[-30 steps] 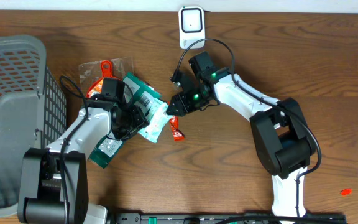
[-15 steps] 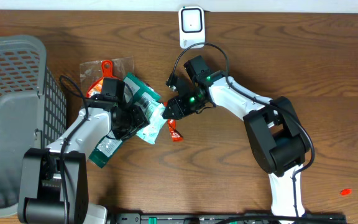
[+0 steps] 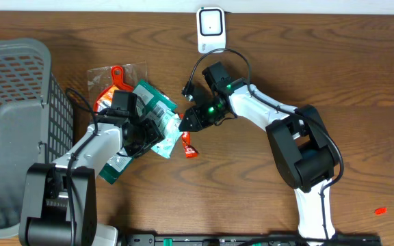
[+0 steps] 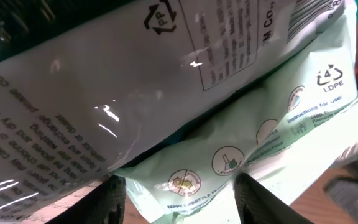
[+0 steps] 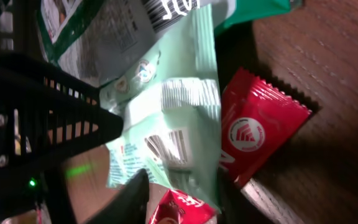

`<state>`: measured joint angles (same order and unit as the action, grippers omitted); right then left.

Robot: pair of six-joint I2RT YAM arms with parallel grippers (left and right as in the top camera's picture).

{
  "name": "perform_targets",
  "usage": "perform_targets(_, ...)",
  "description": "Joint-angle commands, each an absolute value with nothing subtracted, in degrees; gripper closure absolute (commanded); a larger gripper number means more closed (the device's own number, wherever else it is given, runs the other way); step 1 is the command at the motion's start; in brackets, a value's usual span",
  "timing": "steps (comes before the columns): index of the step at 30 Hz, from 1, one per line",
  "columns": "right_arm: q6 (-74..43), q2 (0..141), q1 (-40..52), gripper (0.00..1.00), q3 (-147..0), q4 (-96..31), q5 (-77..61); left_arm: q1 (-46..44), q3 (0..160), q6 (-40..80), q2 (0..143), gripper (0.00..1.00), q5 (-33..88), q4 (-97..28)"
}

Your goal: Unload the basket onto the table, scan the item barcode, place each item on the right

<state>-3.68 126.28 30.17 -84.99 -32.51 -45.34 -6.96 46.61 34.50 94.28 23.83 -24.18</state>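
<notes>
A pile of packets lies left of centre: a mint green packet over a dark green and silver packet (image 3: 152,102) (image 4: 104,93). The mint packet's barcode (image 5: 173,146) faces the right wrist camera. My left gripper (image 3: 139,137) (image 4: 182,202) sits on the pile, its fingers wide apart on either side of the mint packet's corner. My right gripper (image 3: 183,124) (image 5: 185,199) is at the mint packet's right edge, its jaws narrow around that edge and a red sachet (image 5: 182,211). The red sachet lies partly under the mint packet. The white scanner (image 3: 211,29) stands at the back.
A grey basket (image 3: 12,123) fills the left side. A clear pack with an orange-handled item (image 3: 115,75) lies behind the pile. A small red scrap (image 3: 380,210) is at the front right.
My right gripper has slid left onto the mint packet's edge and its jaws have narrowed. The left gripper has stayed in place on the pile.
</notes>
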Motion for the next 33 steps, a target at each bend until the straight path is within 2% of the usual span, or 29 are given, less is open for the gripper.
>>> perform_targets(1, -3.75, 127.22, 30.44, 0.90, -84.71, -32.51, -48.31, -7.09, 45.21, 35.53, 95.18, 0.43, 22.87, -23.31)
perform_targets(2, -3.75, 127.22, 30.41, 0.97, -84.71, -32.53, -48.31, -7.09, 45.21, 35.79, 95.18, 0.43, 22.87, -23.20)
perform_targets(3, -3.77, 127.22, 30.41, 0.99, -84.71, -32.53, -48.36, -7.09, 45.21, 35.92, 95.18, 0.43, 22.90, -23.07)
perform_targets(14, -2.90, 127.22, 30.41, 0.99, -84.71, -32.53, -48.34, -7.09, 45.21, 36.29, 95.18, 0.43, 24.05, -21.50)
perform_targets(23, -2.90, 127.20, 28.56, 0.99, -84.71, -33.19, -48.60, -7.09, 45.23, 36.25, 95.15, 0.43, 33.36, -18.00)
perform_targets(33, -0.08, 127.20, 23.40, 0.99, -84.71, -34.87, -56.05, -7.09, 45.23, 36.03, 95.15, 0.42, 40.34, -13.21)
